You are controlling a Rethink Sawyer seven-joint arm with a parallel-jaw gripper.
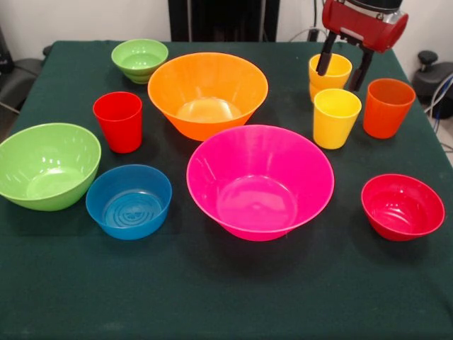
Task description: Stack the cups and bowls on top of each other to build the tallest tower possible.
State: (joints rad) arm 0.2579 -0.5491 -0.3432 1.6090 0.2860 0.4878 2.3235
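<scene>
Glossy, round plastic bowls and tapered cups stand apart on the dark cloth surface (212, 297). The pink bowl (260, 181) sits mid-surface, the orange bowl (207, 93) behind it. My gripper (345, 66) hangs open and empty over the far yellow cup (330, 73), its fingers straddling the rim near the far right corner.

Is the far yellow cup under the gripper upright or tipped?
Upright. The far yellow cup stands mouth up on the table, its rim level, with the open gripper straddling its right side.
</scene>
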